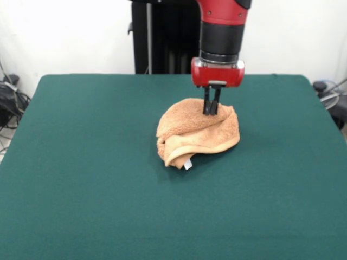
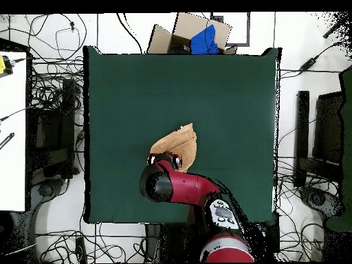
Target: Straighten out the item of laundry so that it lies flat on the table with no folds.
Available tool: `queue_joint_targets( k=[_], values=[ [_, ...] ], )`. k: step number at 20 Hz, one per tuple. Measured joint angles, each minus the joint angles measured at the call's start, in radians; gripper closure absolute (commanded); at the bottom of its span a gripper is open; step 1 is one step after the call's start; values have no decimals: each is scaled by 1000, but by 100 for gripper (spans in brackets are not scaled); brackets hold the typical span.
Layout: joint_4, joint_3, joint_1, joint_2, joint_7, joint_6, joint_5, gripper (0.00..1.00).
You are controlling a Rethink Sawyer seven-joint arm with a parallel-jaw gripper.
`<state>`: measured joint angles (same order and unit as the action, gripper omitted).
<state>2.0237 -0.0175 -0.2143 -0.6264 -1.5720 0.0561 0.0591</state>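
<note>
The item of laundry (image 1: 198,132) is a light-orange towel, bunched and folded over itself near the middle of the table (image 1: 81,162). A tiny white tag (image 1: 187,164) sticks out at its near lower edge. My gripper (image 1: 211,111) comes straight down onto the towel's far top edge, its two black fingers pressed close together and pinching a ridge of cloth. In the overhead view the towel (image 2: 179,143) shows as a rough wedge, and the red arm (image 2: 185,187) covers the towel's lower edge and hides the fingers.
A cardboard box with something blue (image 2: 203,38) sits past one table edge in the overhead view. Cables and black stands (image 2: 313,137) surround the table. Green cloth (image 2: 234,96) stretches wide on every side of the towel.
</note>
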Motion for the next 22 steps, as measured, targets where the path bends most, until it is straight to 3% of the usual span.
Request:
queue_joint_targets(
  k=[15, 16, 22],
  values=[
    [1, -2, -9, -45, 0, -23, 0, 100],
    [1, -1, -9, -45, 0, -23, 0, 0],
    [1, -1, -7, -44, 0, -23, 0, 0]
  ],
)
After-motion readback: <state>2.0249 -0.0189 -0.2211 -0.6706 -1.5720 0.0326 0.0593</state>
